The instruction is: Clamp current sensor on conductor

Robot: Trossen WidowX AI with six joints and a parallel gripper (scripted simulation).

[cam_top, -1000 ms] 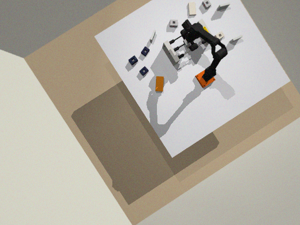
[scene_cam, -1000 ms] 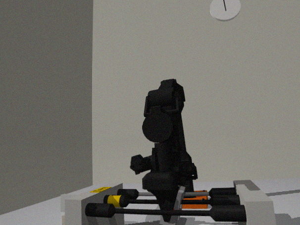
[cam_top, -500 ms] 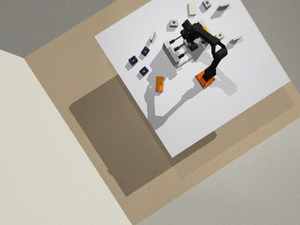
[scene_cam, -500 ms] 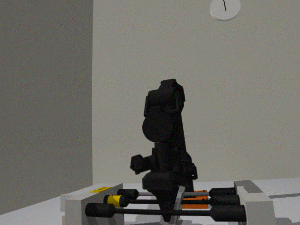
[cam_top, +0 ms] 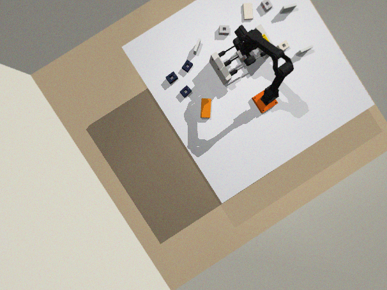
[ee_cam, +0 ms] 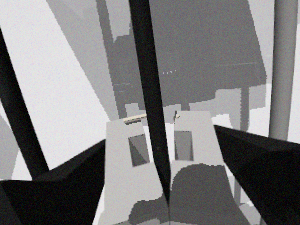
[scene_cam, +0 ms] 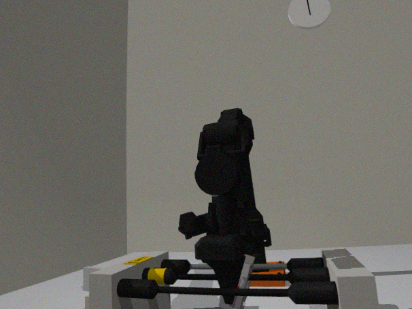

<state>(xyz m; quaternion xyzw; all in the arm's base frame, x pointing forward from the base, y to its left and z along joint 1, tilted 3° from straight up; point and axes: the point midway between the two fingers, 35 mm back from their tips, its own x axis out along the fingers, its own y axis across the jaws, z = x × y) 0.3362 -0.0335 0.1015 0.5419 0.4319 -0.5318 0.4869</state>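
Note:
The light grey split-core sensor (cam_top: pixel 239 53) (scene_cam: pixel 243 281) (ee_cam: pixel 200 128) is between the fingers of my gripper (ee_cam: pixel 160 137), which is shut on it. In the wrist view its two halves stand either side of the middle black conductor (scene_cam: pixel 198 277) (ee_cam: pixel 145 58), with a narrow gap between them. That conductor has a yellow band (scene_cam: pixel 156 275) at one end. A yellow marker (cam_top: pixel 265 38) (scene_cam: pixel 139 260) lies on one end block; its text is not clearly readable. A black conductor (scene_cam: pixel 220 291) (ee_cam: pixel 17 118) and a grey one (ee_cam: pixel 285 58) run alongside. The sensor's arrow and latch cannot be made out.
The conductors span to a second end block (cam_top: pixel 217 64) (scene_cam: pixel 355 281). An orange block (cam_top: pixel 205 107), several navy square rings (cam_top: pixel 172 77), a cream block (cam_top: pixel 247 11), small grey blocks (cam_top: pixel 266 4) and thin upright plates (cam_top: pixel 288 8) stand around. The arm's orange base (cam_top: pixel 258 103) is nearby.

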